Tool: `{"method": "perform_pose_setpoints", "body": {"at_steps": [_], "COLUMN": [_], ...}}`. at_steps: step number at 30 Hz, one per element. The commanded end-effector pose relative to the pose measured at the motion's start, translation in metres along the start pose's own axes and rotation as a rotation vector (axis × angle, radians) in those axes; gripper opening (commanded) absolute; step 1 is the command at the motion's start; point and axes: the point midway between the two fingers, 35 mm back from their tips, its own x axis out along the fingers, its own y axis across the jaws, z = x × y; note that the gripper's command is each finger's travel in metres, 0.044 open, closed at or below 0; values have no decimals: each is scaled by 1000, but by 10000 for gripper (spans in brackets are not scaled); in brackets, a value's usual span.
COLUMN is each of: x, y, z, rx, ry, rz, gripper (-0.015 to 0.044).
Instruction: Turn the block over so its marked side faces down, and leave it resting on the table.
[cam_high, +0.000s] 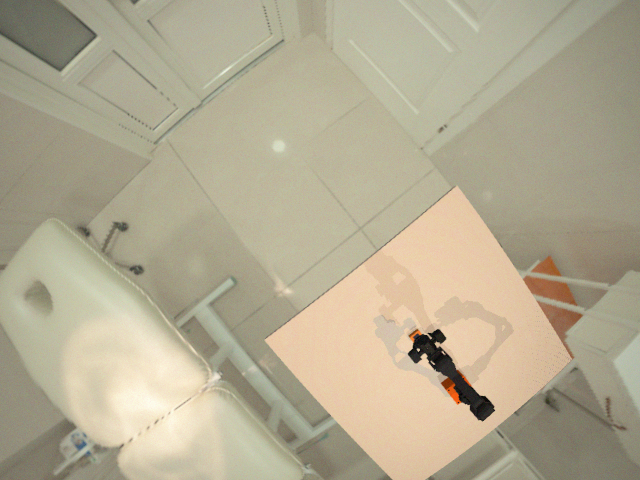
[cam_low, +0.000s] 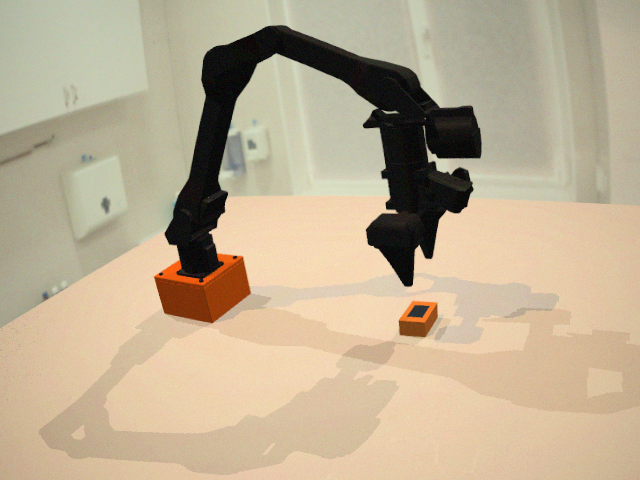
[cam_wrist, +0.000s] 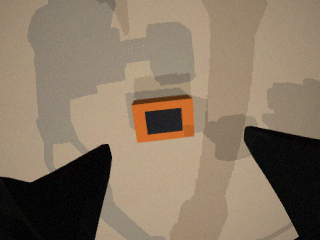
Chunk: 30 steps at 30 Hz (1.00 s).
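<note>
My parallel-jaw gripper (cam_high: 415, 343) (cam_low: 417, 272) (cam_wrist: 180, 143), with tapering matte-black fingers, stands wide open and grips nothing above the block (cam_high: 415, 335) (cam_low: 418, 318) (cam_wrist: 164, 119). The block, a small orange cuboid with a dark rectangular mark on its upper face, rests on the smooth, peach-coloured table (cam_high: 330, 335) (cam_low: 496, 439) (cam_wrist: 150, 175). Well apart from the block, my arm's boxy orange base (cam_high: 451, 392) (cam_low: 227, 297) sits on the same surface.

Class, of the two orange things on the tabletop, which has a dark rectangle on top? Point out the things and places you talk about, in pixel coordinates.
The small block (cam_high: 415, 334) (cam_low: 418, 318) (cam_wrist: 140, 123) below the open gripper (cam_high: 427, 345) (cam_low: 419, 271) (cam_wrist: 180, 143); the larger orange base (cam_low: 183, 298) carries the arm.
</note>
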Motion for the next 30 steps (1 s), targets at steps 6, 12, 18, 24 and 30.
{"method": "perform_pose_setpoints", "body": {"at_steps": [6,12,18,24,30], "x": [35,49,52,62,72], "y": [4,5,5,5,5], "z": [-6,-7,-7,-7,-7], "rx": [5,5,4,3,4], "ry": [18,18,19,19,19], "rz": [6,6,6,5,5], "gripper": [440,440,440,440,440]}}
